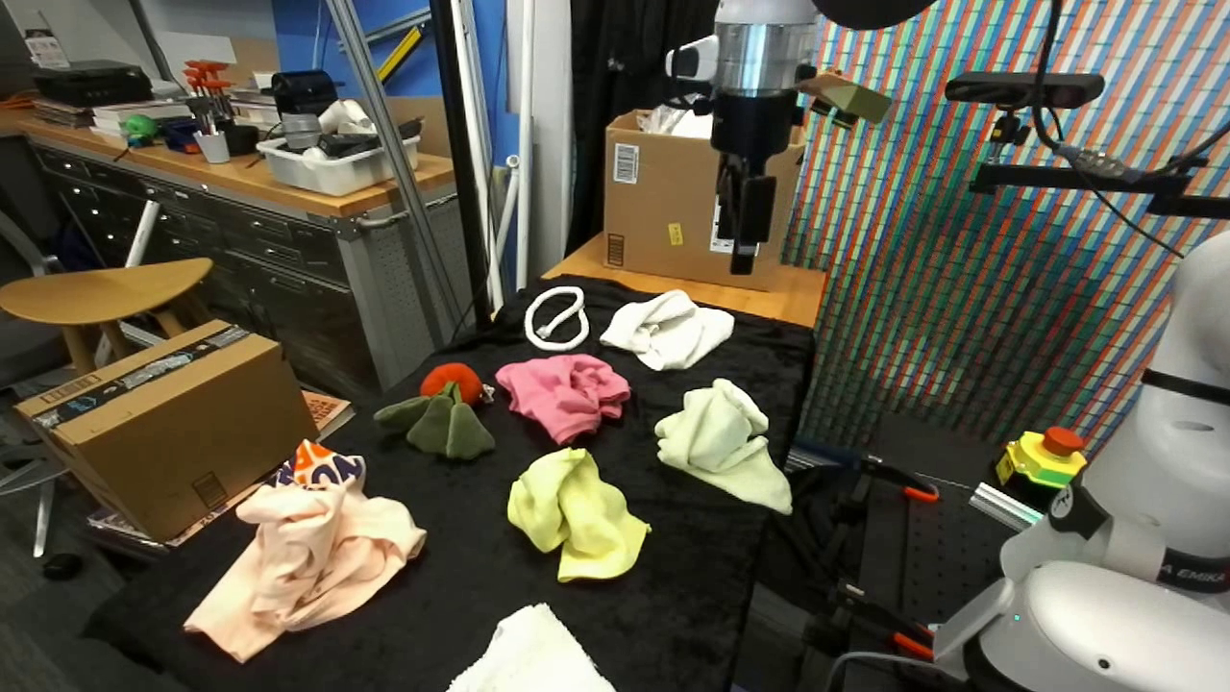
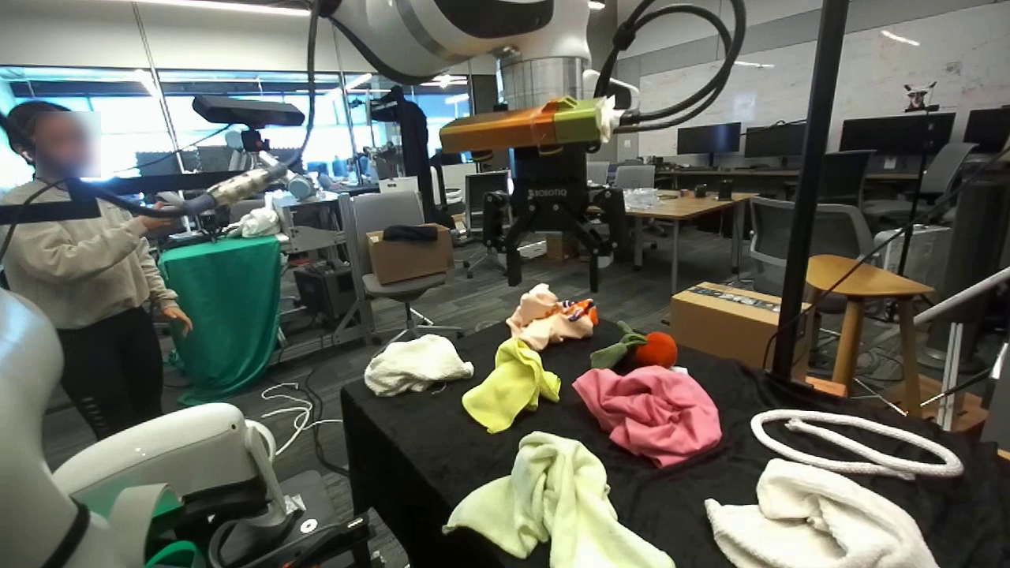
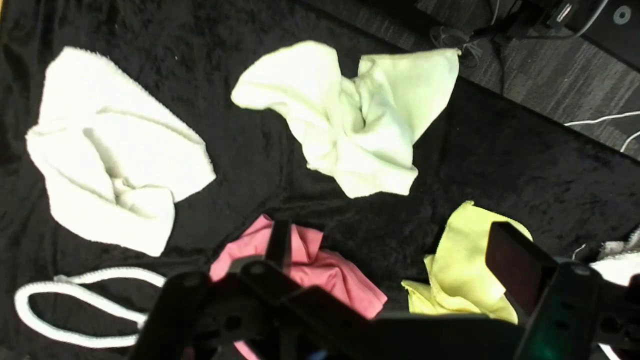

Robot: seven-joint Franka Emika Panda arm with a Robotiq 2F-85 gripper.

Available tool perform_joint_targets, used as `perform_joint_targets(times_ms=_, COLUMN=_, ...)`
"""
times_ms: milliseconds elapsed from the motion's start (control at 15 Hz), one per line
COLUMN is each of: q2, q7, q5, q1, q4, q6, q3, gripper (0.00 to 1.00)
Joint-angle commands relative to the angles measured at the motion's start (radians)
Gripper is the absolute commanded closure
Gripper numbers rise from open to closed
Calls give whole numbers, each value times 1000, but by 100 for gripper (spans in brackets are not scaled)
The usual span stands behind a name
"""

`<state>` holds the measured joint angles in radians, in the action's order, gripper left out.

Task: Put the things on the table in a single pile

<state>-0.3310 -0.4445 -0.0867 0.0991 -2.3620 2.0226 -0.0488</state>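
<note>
Blk-covered tbl [image 1: 687, 557]: pink cloth [image 2: 651, 414] well below gripper [image 2: 554, 280], jaws apart.

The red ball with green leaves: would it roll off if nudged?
The red ball looks round, so a nudge might turn it. The green leaves spread to one side, so they would probably hinder a long roll. They look like limp fabric, likely flopping if lifted.

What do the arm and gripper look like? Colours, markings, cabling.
Arm: glossy white, rounded links, black bands, EMIKA lettering, silver wrist collar. Gripper: black, two-finger linkage, pale ROBOTIQ lettering. Orange-and-olive block above it; black cables loop beside the wrist.
</note>
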Motion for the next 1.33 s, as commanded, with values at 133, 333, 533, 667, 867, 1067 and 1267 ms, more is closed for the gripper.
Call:
perform_joint_targets(times_ms=133, q2=183, q7=75, q5=-20, q1=46, q4=158, q6=45, q3=116, gripper=0)
perform_joint_targets(times_ms=333, q2=272, q7=114, q5=-49, q1=63, q4=230, q6=67, q3=170, gripper=0)
perform_joint_targets(times_ms=533, q2=329, q7=144, q5=-63, q1=77, q4=300, q6=69, q3=205, gripper=0)
perform_joint_targets(times_ms=667, q2=393, q7=175, q5=-86, q1=87, q4=358, q6=89, q3=224, gripper=0)
perform_joint_targets(times_ms=867, q2=495, q7=221, q5=-133, q1=106, q4=452, q6=104, q3=243, gripper=0)
perform_joint_targets(times_ms=1067, q2=581, q7=256, q5=-171, q1=132, q4=528, q6=120, q3=251, gripper=0)
perform_joint_targets(times_ms=1267, q2=650, q7=291, q5=-176, q1=166, q4=589, q6=130, q3=259, gripper=0)
